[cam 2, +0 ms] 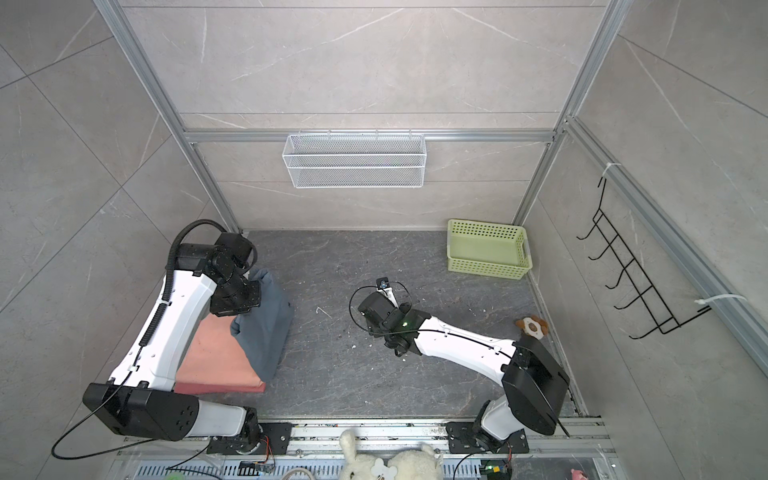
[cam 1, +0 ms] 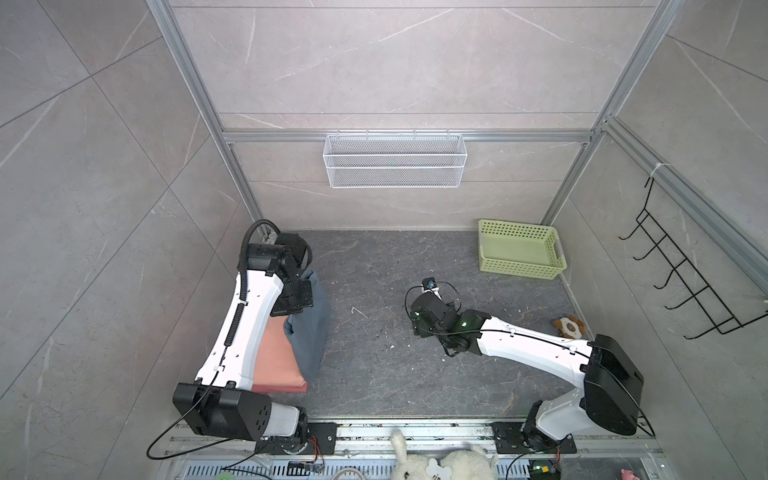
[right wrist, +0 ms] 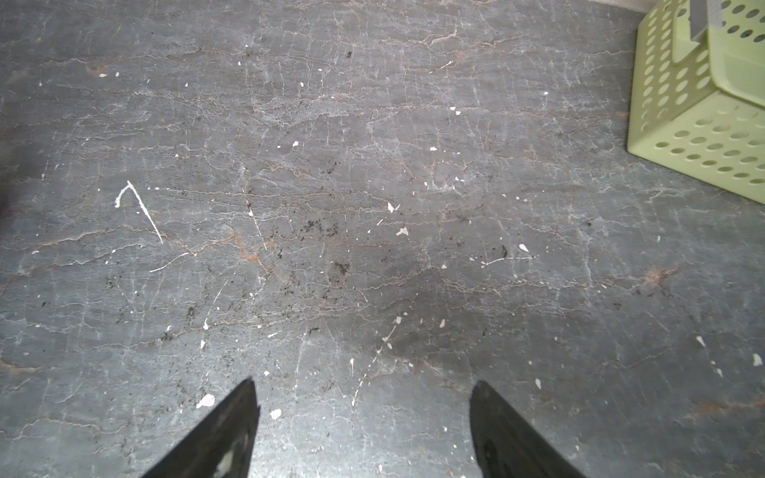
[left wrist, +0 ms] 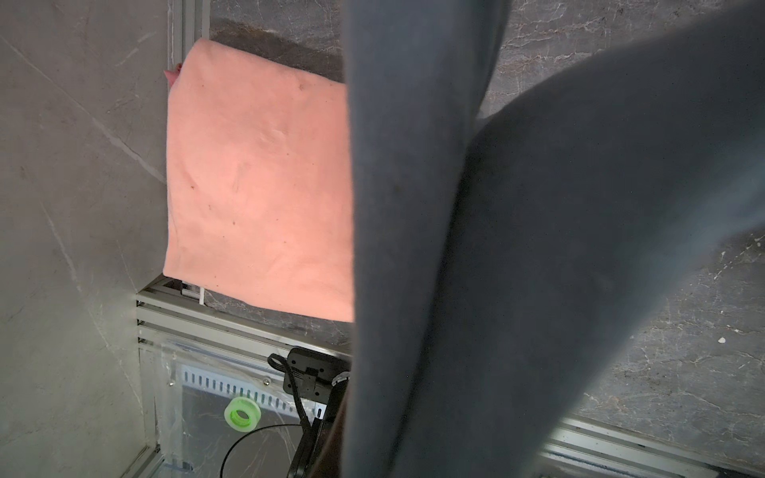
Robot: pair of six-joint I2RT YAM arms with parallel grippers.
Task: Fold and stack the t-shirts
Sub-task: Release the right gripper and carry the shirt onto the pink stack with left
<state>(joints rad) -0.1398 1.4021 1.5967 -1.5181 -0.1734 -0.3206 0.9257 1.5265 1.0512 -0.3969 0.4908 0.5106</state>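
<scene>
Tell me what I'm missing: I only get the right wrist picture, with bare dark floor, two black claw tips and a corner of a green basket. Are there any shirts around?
Observer: Yes. A folded pink shirt lies on the left, partly under the left arm.
Visitor: Only that one?
Observer: No. A blue shirt hangs from that arm's end, right beside the pink one.
Visitor: Anything else lying about?
Observer: A small plush toy sits by the right wall.
</scene>
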